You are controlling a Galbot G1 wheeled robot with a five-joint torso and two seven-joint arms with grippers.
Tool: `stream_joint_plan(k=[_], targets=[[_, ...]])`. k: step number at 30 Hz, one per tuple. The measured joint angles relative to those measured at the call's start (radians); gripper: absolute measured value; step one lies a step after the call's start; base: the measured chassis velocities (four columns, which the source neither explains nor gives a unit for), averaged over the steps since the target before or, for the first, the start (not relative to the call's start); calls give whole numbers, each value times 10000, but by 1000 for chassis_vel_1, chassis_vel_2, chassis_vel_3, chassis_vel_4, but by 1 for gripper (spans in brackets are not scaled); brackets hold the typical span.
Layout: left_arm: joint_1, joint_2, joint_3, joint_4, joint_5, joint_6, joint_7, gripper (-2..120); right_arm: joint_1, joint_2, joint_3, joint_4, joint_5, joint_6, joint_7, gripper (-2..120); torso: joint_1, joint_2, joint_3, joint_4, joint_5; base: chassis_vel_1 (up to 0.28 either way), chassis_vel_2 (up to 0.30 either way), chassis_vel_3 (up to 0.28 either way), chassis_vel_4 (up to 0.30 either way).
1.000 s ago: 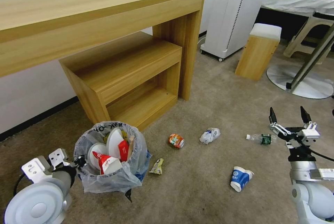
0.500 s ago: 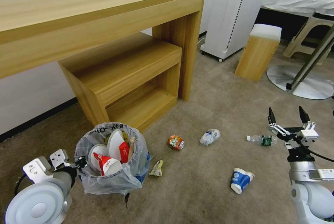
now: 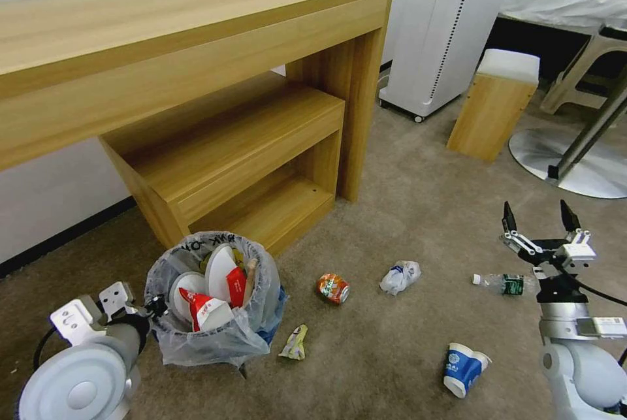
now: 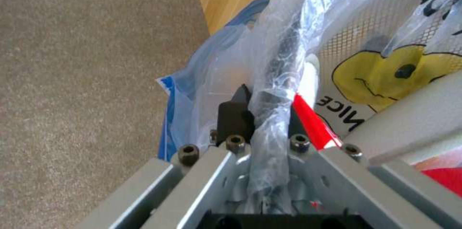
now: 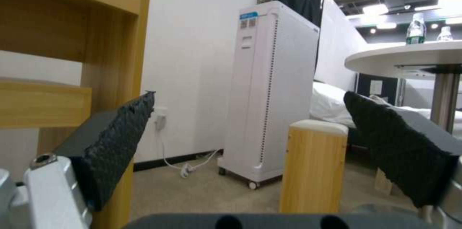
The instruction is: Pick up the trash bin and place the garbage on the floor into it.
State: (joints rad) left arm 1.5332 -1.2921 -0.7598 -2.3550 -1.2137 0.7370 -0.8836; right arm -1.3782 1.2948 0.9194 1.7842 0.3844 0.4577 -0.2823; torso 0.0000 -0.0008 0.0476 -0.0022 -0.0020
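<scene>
Left gripper clamped on the bagged rim of the trash bin, near the wooden shelf unit.
Right gripper was raised with fingers spread wide, grasping nothing. On the beige carpet lay a crushed can, crumpled paper, a plastic bottle, a blue-white cup and a yellow wrapper. Bin contents included white slippers and red wrappers.

Your left end effector sits at the rim of the trash bin, apparently clamped on the bag. On the floor lie a can, crumpled paper, a wrapper, a paper cup and a bottle. Your right end effector hovers spread above the bottle
</scene>
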Motion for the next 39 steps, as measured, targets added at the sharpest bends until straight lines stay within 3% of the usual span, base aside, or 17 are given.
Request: stream_joint_plan(k=[8, 12, 15, 16, 19, 20, 22, 27, 30, 31, 35, 36, 39], targets=[[52, 58, -130, 22, 132, -6, 110, 1, -178, -122, -304, 3, -349, -355, 410, 100, 1, 0, 1, 1, 0, 0, 0, 0, 0], [176, 189, -298, -85, 133, -6, 125, 1, -480, -476, -784, 117, -438, -1211, 951, 100, 0, -1, 1, 1, -1, 0, 0, 0, 0], [288, 346, -487, -280, 116, -17, 110, 1, -795, -1129, -1422, 237, -698, -2641, 1814, 100, 1, 0, 1, 0, -1, 0, 0, 0, 0], [288, 346, -487, -280, 116, -17, 110, 1, -795, -1129, -1422, 237, -698, -2641, 1814, 100, 1, 0, 1, 0, -1, 0, 0, 0, 0], [360, 477, -672, -394, 73, -44, 43, 1, -936, -2008, -2224, 427, -250, -4970, 2883, 100, 1, 0, 1, 1, -1, 0, 0, 0, 0], [360, 477, -672, -394, 73, -44, 43, 1, -936, -2008, -2224, 427, -250, -4970, 2883, 100, 1, 0, 1, 1, -1, 0, 0, 0, 0], [397, 494, -725, -399, 72, -57, 34, 1, -842, -2281, -2699, 440, 436, -6143, 3253, 100, 1, 0, 1, 0, -1, 0, 0, 0, 0], [421, 370, -678, -436, 157, -81, 34, 1, -457, -2176, -3313, 371, 1775, -7403, 3670, 100, 1, 0, 1, 1, 0, 0, 0, 0, 0], [453, 296, -646, -457, 231, -93, 37, 1, -187, -1977, -3755, 430, 2910, -8949, 4837, 100, 0, 0, 2, 1, 0, 0, 0, 0, 0], [453, 296, -646, -457, 231, -93, 37, 1, -187, -1977, -3755, 430, 2910, -8949, 4837, 100, 0, 0, 2, 1, 0, 0, 0, 0, 0], [453, 286, -662, -456, 268, -124, 46, 1, 5, -1976, -4231, 943, 5515, -11366, 7793, 100, 1, 0, 2, 1, -2, 0, 0, 0, 0], [453, 286, -662, -456, 268, -124, 46, 1, 5, -1976, -4231, 943, 5515, -11366, 7793, 100, 1, 0, 2, 1, -2, 0, 0, 0, 0], [422, 237, -623, -432, 324, -137, 47, 1, -145, -2246, -4445, 1552, 6707, -12074, 9223, 100, 1, 0, 1, 2, -4, 0, 0, 0, 0]])
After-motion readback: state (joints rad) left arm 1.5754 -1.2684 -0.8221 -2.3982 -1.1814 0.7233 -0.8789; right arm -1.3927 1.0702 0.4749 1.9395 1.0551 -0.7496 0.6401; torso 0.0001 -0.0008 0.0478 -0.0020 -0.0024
